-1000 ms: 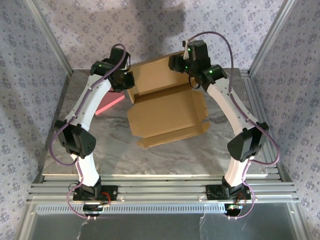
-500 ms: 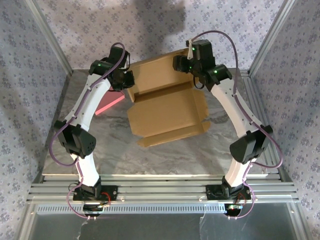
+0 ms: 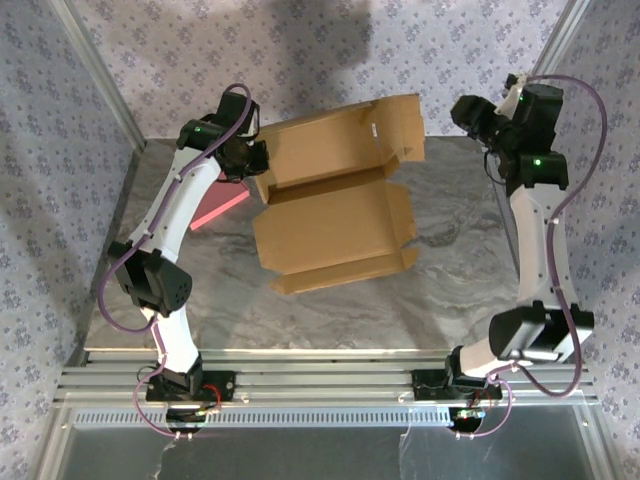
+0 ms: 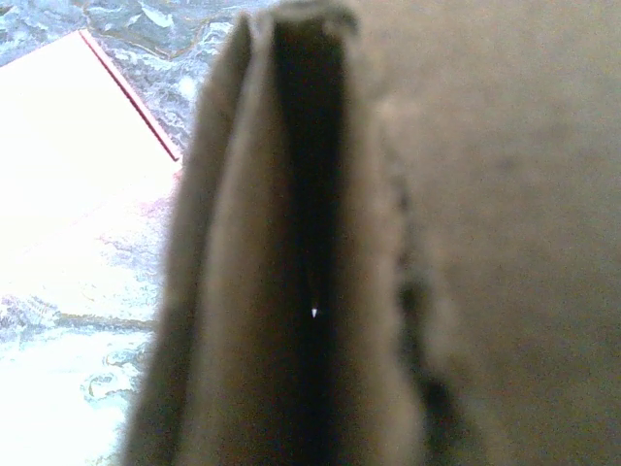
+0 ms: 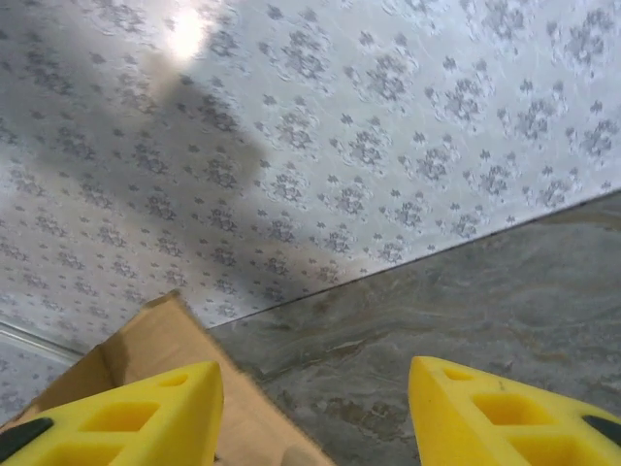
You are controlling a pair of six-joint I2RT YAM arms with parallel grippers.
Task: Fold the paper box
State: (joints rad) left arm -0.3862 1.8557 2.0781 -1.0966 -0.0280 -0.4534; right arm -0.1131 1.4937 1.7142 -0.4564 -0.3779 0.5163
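The paper box (image 3: pixel 330 225) lies in the middle of the table as a brown cardboard tray with its rear lid panel (image 3: pixel 340 140) tilted up and a front flap lying flat. My left gripper (image 3: pixel 256 168) sits on the box's left side wall. In the left wrist view the doubled cardboard wall (image 4: pixel 243 291) runs straight down the middle and hides the fingers. My right gripper (image 3: pixel 468 112) hangs open, off the box's far right corner. Its yellow fingers (image 5: pixel 126 413) are wide apart with nothing between them, and a corner of the box (image 5: pixel 146 340) shows beside them.
A pink flat rectangle (image 3: pixel 220 210) lies on the table left of the box, also bright in the left wrist view (image 4: pixel 68 146). Patterned walls and aluminium posts (image 3: pixel 520 90) enclose the marble table (image 3: pixel 460 250). Bare table lies right of and in front of the box.
My right gripper has let go of the lid's right corner and swung away to the far right. The lid panel has opened out, its right flap now showing. The left arm has not moved.
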